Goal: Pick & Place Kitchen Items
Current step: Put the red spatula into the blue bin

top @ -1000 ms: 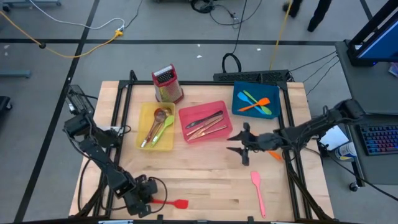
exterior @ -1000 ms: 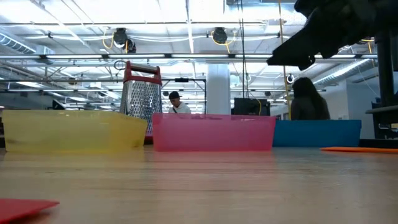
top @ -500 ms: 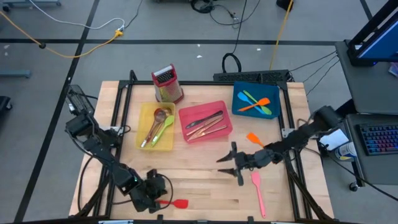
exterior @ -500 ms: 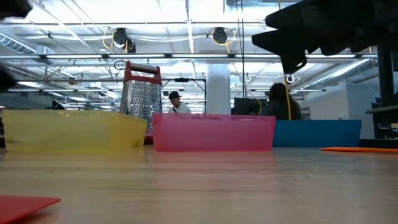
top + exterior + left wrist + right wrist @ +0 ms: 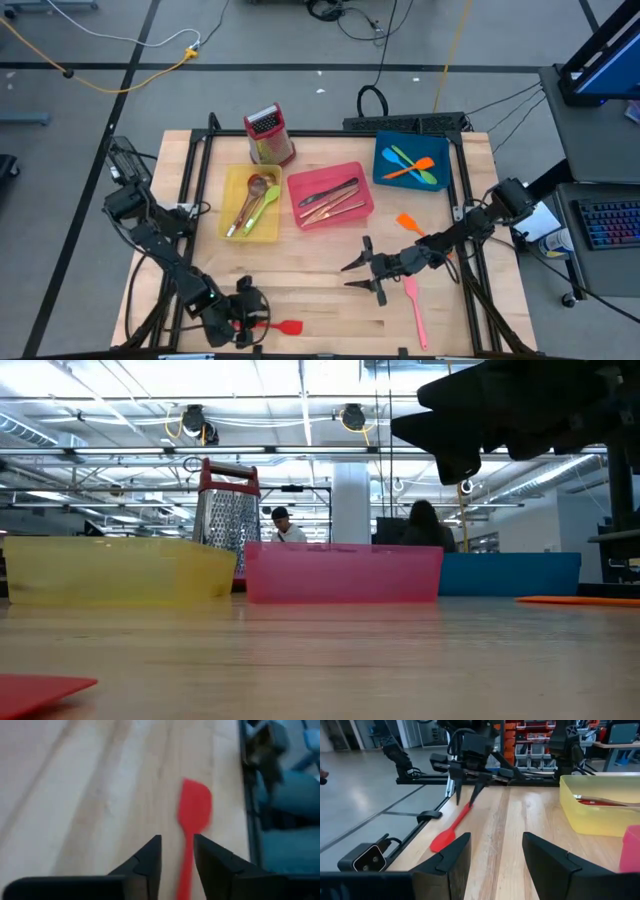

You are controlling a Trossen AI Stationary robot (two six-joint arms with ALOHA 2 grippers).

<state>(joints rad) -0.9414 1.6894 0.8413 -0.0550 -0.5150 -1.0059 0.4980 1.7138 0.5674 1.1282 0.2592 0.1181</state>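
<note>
Two loose utensils concern us most. Our slim red silicone spatula (image 5: 277, 326) lies flat on the pale wooden table (image 5: 320, 290) at its near edge, and our left gripper (image 5: 243, 318) sits low over the handle end, blade pointing away from the fingers. Through the left wrist camera the handle runs up between the two dark fingers (image 5: 145, 865), which stand slightly parted on either side of it; we cannot tell whether they touch it. The long pink spatula (image 5: 413, 309) lies just beside our right gripper (image 5: 362, 272), which hangs above the boards with its fingers partly open and nothing between them. An orange spatula (image 5: 409, 224) rests a little behind that arm. Farther from both grippers sit three rectangular trays: a yellow tray (image 5: 232, 190) with green and wooden spoons, a pink tray (image 5: 300, 186) with dark and copper cutlery, and a blue tray (image 5: 384, 172) holding crossed spatulas. A red-topped metal box grater (image 5: 267, 135) stands upright behind the yellow tray.
</note>
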